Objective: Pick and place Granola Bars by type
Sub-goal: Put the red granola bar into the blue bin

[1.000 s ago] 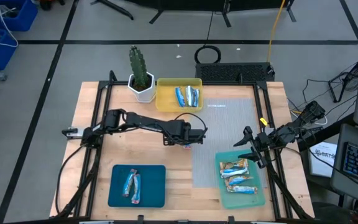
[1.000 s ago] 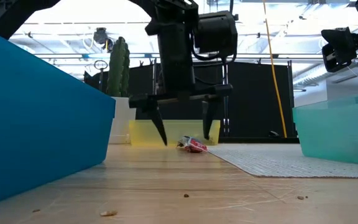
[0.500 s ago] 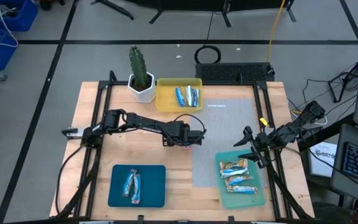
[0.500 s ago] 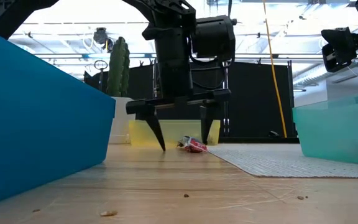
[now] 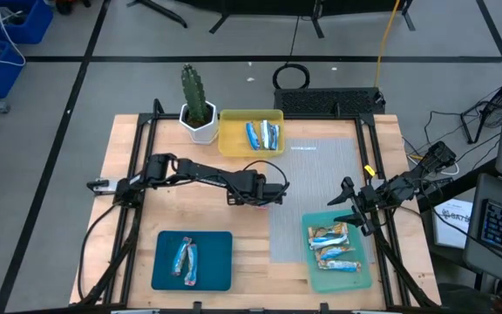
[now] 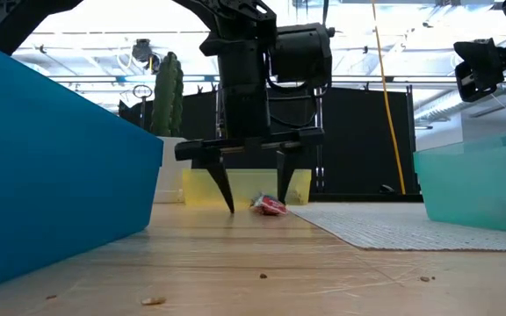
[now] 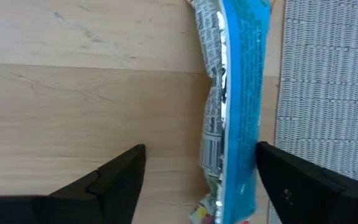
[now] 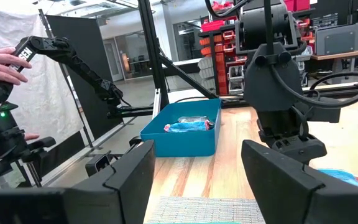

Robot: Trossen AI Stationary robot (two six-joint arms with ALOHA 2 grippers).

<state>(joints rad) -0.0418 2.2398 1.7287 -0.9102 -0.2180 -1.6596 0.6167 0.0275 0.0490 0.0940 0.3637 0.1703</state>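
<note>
A granola bar (image 7: 238,93) in a blue-and-silver wrapper lies flat on the wood at the table's middle, beside the grey mat (image 5: 316,192). In the low view its near end (image 6: 271,206) looks reddish. My left gripper (image 7: 199,149) points down over it, open, one finger on each long side. The bar lies close to the finger on the mat's side. My right gripper (image 8: 197,180) waits open and level at the table's right edge (image 5: 345,205), holding nothing. My left gripper comes at the bar from above with its fingers across it. The finger (image 7: 272,168) on the mat's side stands right at the bar's long edge (image 7: 252,143). I cannot tell whether it touches. The other finger is clear of the bar.
A yellow tray (image 5: 234,144) with blue bars stands at the far middle, next to a potted cactus (image 5: 197,109). A dark teal tray (image 5: 216,266) with two bars sits at the near left. A light teal tray (image 5: 366,277) with tan bars sits at the near right.
My left gripper's fingers have drawn closer together around the bar. The finger on the mat's side has come in toward it. The bar still lies on the wood.
</note>
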